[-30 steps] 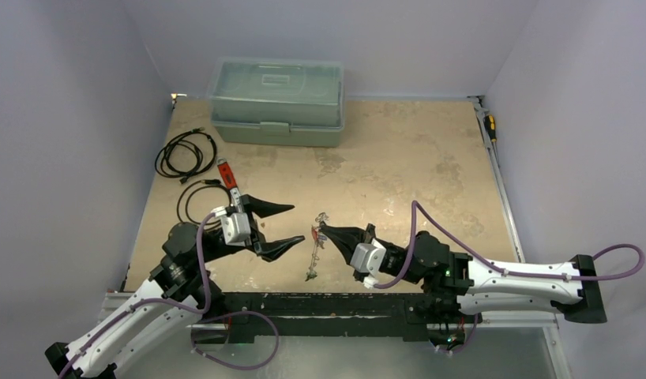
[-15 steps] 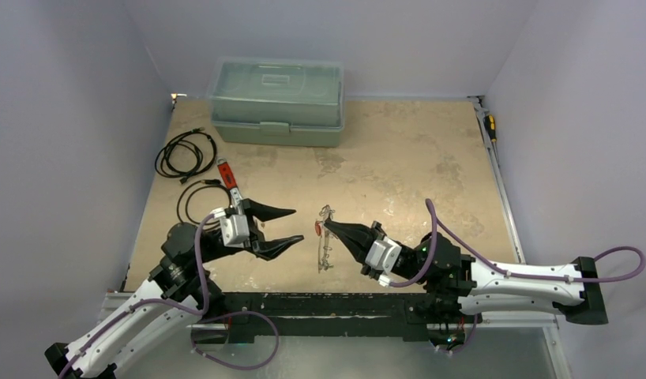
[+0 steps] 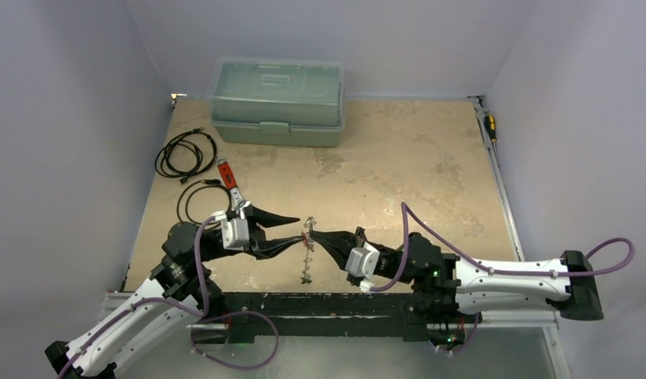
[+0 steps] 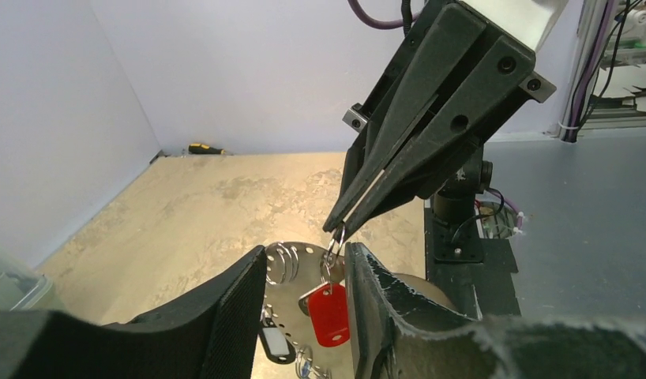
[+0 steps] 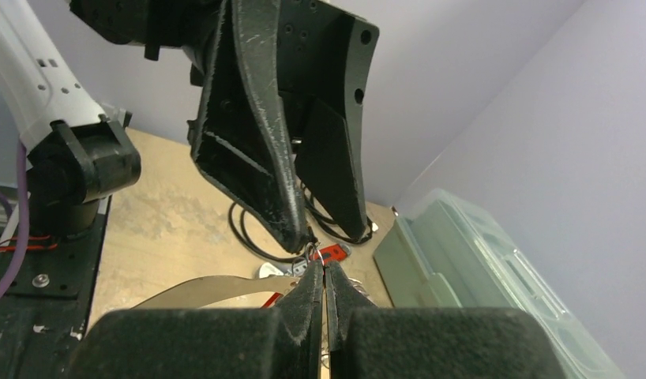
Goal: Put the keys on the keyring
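Keyring [image 3: 308, 249] hangs above the desk [image 3: 399, 166], pinched in the fully closed right end effector [image 3: 313, 234], as far as we can tell. Keys [image 4: 329, 313] dangle off it. Left end effector [image 3: 300, 229] sits partly open, fingers flanking them.

Lidded box [image 3: 276, 101] blocks the far edge — cables [image 3: 185, 162] crowd the left.
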You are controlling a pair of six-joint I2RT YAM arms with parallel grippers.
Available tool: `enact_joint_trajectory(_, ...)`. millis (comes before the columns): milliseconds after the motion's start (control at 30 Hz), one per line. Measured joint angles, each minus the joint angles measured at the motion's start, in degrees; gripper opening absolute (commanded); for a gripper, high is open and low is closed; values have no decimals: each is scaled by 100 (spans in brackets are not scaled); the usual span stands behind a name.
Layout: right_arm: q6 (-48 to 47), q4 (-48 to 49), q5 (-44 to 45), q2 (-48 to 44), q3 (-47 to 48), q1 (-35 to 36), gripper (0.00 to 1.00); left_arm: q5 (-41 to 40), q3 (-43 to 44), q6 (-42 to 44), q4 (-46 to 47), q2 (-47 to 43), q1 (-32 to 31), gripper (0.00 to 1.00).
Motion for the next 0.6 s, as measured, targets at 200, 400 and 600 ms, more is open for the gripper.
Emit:
enact_joint_trajectory(200, -2, 7, -120, 105, 2, -2, 0, 98, 0, -2, 2, 59, 0, 35)
enact_joint_trajectory(400, -13, 98, -164, 103, 9, -4, 0, 140, 0, -2, 4, 61, 0, 35)
enact_joint_trajectory(600, -22, 133, -168, 101, 13, -4, 0, 267, 0, -20, 103, 63, 0, 31)
